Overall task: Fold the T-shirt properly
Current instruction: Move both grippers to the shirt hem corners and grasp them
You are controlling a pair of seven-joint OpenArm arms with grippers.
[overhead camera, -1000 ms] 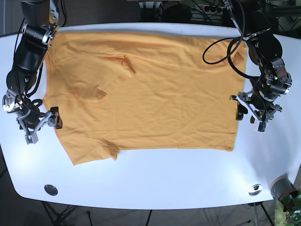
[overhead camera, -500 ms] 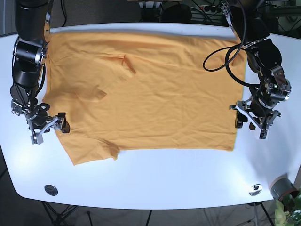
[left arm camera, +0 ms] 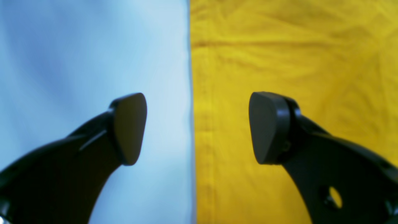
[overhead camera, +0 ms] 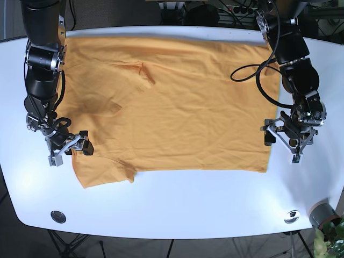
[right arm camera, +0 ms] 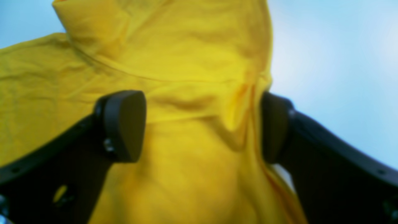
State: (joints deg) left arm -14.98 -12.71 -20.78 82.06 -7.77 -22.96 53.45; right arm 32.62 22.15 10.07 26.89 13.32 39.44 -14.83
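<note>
At the near edge of the white worktop, two small round metal discs are seen, one toward each corner. A grey pot with a green plant is seen just past the near corner on the left arm's side.

Farther in, the orange T-shirt is spread flat over the middle and far part of the worktop. A short sleeve is turned toward the near edge, on the side of the right arm. A few small wrinkles are seen near the far end of the cloth.

The right gripper is set low at the edge of the shirt, just above that sleeve. In its wrist view its fingers are held wide apart, and a raised bump of yellow cloth is found between them. One finger is touching the fold of the cloth, but the cloth is not pinched.

The left gripper is placed at the straight hem on the other side of the shirt. Its fingers are also spread wide and nothing is held. One finger is over the bare worktop and the other is over the cloth, with the hem running between them.

Beyond the far edge, dark cables are seen.
</note>
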